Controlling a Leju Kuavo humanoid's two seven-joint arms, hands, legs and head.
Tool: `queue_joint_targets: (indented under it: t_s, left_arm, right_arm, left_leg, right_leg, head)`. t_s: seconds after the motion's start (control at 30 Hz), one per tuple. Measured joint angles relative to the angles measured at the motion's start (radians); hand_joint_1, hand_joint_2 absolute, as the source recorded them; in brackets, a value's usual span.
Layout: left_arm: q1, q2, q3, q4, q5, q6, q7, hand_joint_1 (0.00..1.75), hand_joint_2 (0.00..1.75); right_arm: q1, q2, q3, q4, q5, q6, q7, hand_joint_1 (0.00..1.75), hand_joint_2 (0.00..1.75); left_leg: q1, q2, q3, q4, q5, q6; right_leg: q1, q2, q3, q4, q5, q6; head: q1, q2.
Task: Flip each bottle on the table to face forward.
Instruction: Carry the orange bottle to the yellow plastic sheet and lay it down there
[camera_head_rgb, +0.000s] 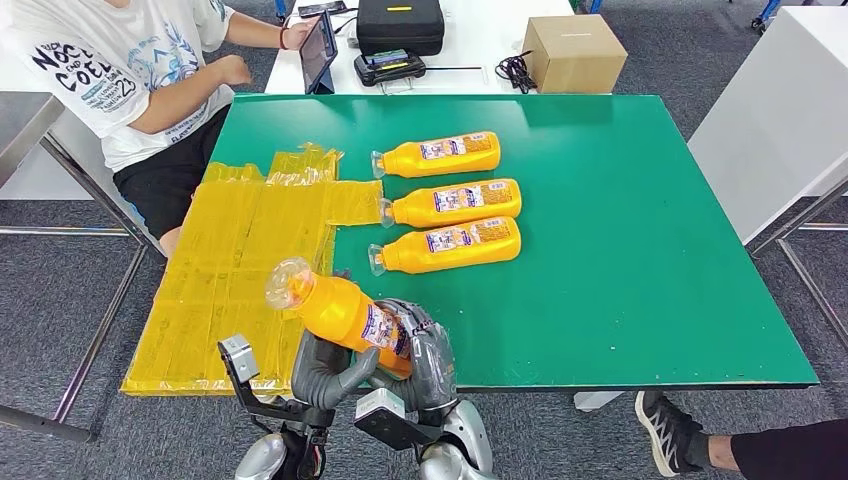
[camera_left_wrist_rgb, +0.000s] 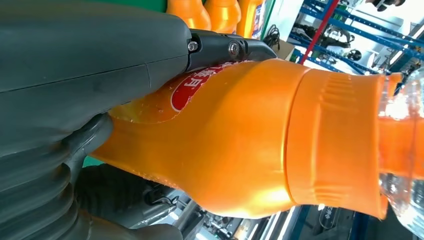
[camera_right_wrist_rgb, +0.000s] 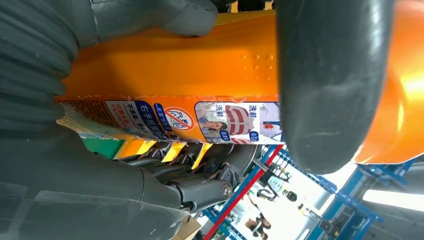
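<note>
Both hands clasp one orange bottle (camera_head_rgb: 345, 312) just above the near edge of the green desk (camera_head_rgb: 620, 250), lifted off the surface and tilted, its clear cap end up and toward the left. From the head view the left hand (camera_head_rgb: 325, 372) wraps the bottle from below and the right hand (camera_head_rgb: 425, 355) closes around its base end, covering part of the label. Seen from the left wrist, that hand's fingers (camera_left_wrist_rgb: 225, 49) press on the bottle's body near a red label patch. Seen from the right wrist, a thick thumb (camera_right_wrist_rgb: 327, 85) lies across the bottle above a printed label strip.

Farther back on the desk, three more orange bottles (camera_head_rgb: 452, 200) lie on their sides in a row, near each other, caps pointing left. Yellow sheeting (camera_head_rgb: 235, 260) covers the desk's left side. Beyond the desk a person (camera_head_rgb: 130, 70) sits beside a tablet (camera_head_rgb: 318, 48), a black case (camera_head_rgb: 400, 25) and a cardboard box (camera_head_rgb: 575, 52).
</note>
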Motion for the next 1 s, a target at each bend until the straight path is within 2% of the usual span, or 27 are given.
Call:
queue_joint_targets:
  t_s: [0.73,0.77,0.87,0.9,1.0]
  left_arm:
    - [0.0,0.0,0.025,0.012,-0.014,0.018,-0.014,0.02,1.75]
    - [0.0,0.0,0.025,0.012,-0.014,0.018,-0.016,0.4,1.75]
    - [0.002,0.0,0.029,0.012,-0.015,0.019,-0.027,1.69,1.75]
    - [0.003,0.0,0.031,0.012,-0.015,0.02,-0.031,1.75,1.75]
    - [0.006,0.0,0.04,0.012,-0.014,0.024,-0.042,1.75,1.75]
  right_arm:
    - [-0.017,0.0,0.03,0.03,-0.001,0.044,0.003,1.75,1.75]
    - [-0.017,0.0,0.03,0.03,-0.001,0.046,0.003,1.75,1.75]
    - [-0.02,0.001,0.031,0.035,-0.002,0.066,0.004,1.75,1.75]
    - [-0.022,0.002,0.031,0.038,-0.002,0.074,0.005,1.75,1.75]
    - [-0.026,0.004,0.031,0.049,-0.002,0.088,0.004,1.75,1.75]
  left_leg:
    - [0.0,0.0,0.0,0.0,0.0,0.0]
    - [0.0,0.0,0.0,0.0,0.0,0.0]
    - [0.0,0.0,0.0,0.0,0.0,0.0]
    - [0.0,0.0,0.0,0.0,0.0,0.0]
    - [0.0,0.0,0.0,0.0,0.0,0.0]
  right_leg:
    - [0.0,0.0,0.0,0.0,0.0,0.0]
    - [0.0,0.0,0.0,0.0,0.0,0.0]
    - [0.0,0.0,0.0,0.0,0.0,0.0]
    - [0.0,0.0,0.0,0.0,0.0,0.0]
    - [0.0,0.0,0.0,0.0,0.0,0.0]
  head:
    - [0.0,0.0]
    - [0.0,0.0]
    - [0.0,0.0]
    - [0.0,0.0]
    - [0.0,0.0]
